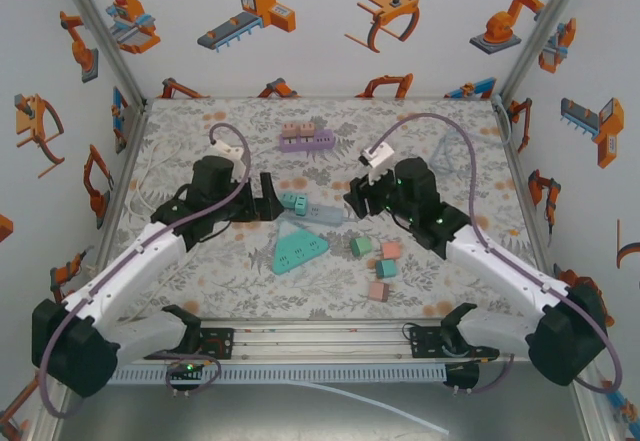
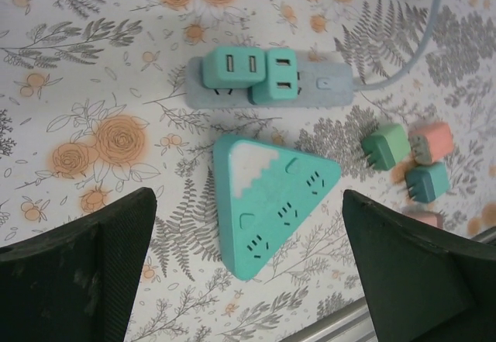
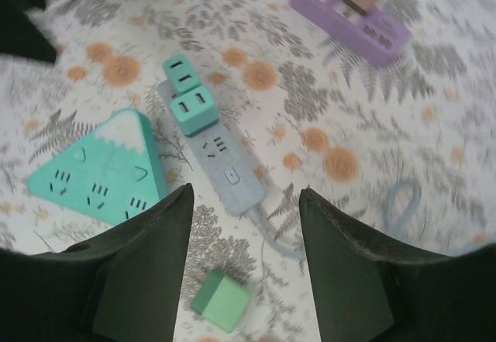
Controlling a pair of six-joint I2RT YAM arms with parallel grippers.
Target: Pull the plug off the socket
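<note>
A grey-blue power strip, the socket [image 1: 318, 211] [image 2: 310, 92] [image 3: 225, 167], lies in the middle of the table with two teal plugs [image 1: 293, 201] [image 2: 232, 67] [image 3: 194, 109] seated side by side at its left end. My left gripper [image 1: 267, 201] [image 2: 246, 229] hovers just left of that end, jaws wide open and empty. From the strip's right end, where the cable leaves, my right gripper [image 1: 358, 199] [image 3: 246, 202] points mostly sideways to the left, open, with nothing between its fingers. Neither gripper touches the strip or the plugs.
A teal triangular socket block [image 1: 298, 248] [image 2: 267, 202] [image 3: 97, 171] lies just in front of the strip. Several loose green, pink and teal cube plugs [image 1: 386, 268] [image 2: 385, 145] [image 3: 222, 299] sit front right. A purple strip carrying pink plugs [image 1: 306, 137] [image 3: 349, 8] lies at the back.
</note>
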